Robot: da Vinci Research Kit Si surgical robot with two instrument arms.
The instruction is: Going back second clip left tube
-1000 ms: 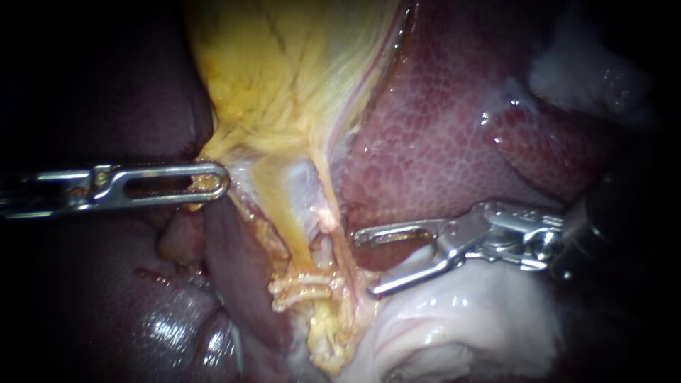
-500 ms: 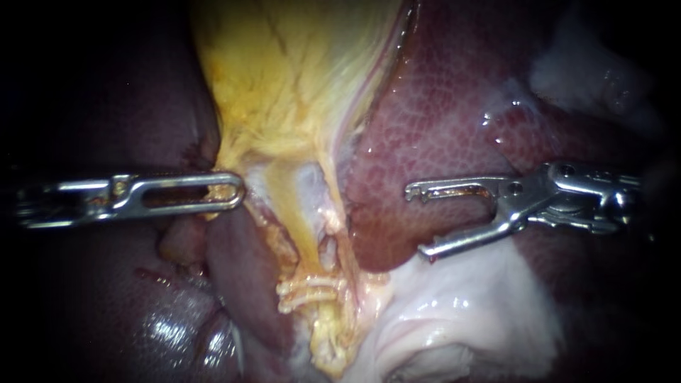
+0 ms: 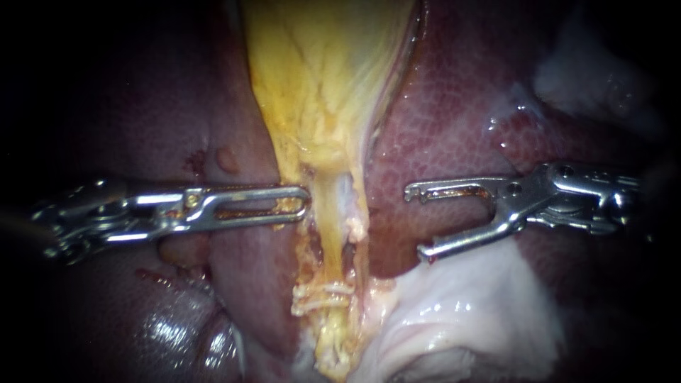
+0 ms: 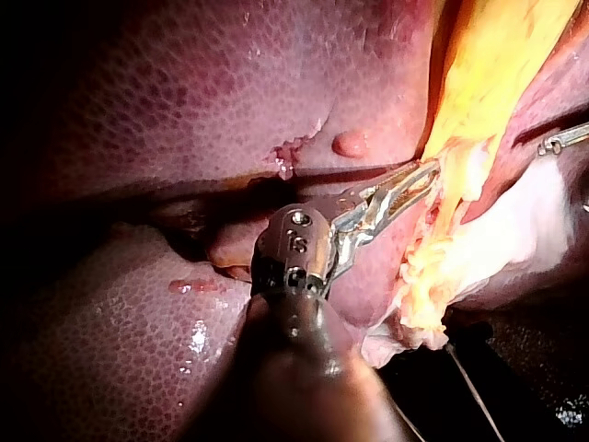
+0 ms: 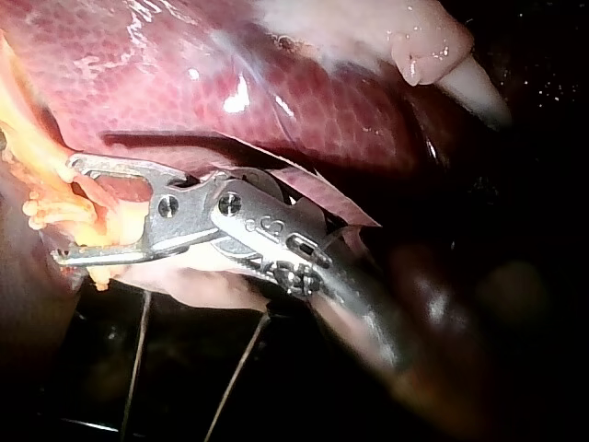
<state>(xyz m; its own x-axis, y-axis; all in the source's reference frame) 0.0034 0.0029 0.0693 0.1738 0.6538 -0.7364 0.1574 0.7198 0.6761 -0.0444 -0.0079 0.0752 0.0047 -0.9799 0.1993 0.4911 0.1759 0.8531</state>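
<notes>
Clips [image 3: 320, 296] show as thin, pale, ribbed bands lying side by side across the tube [image 3: 328, 248]. The tube is a narrow, yellow-white fibrous stalk with a dark slit along it. The clips sit below the tip of the left instrument [image 3: 303, 202], apart from it. They are well clear of the lower jaw tip of the right instrument [image 3: 416, 221], on its tube side. Which strand of the stalk they cross cannot be told.

The gallbladder [image 3: 323, 78] is a stringy yellow sheet that tapers down into the stalk. The liver [image 3: 454, 128] on either side is dark red, wet and finely mottled. A glossy patch of pale tissue [image 3: 461, 312] lies under the right instrument's lower jaw.

The left instrument's jaws are long, slotted and bright metal. They lie pressed together on the yellow edge of the gallbladder where it narrows. In the left wrist view the left instrument [image 4: 419, 180] pinches that tissue at its tip.

The right instrument's jaws are toothed on their inner faces. They stand wide apart and hold nothing, pointing toward the tube over the liver's edge. In the right wrist view the gape of the right instrument [image 5: 66, 210] faces the yellow strands.
</notes>
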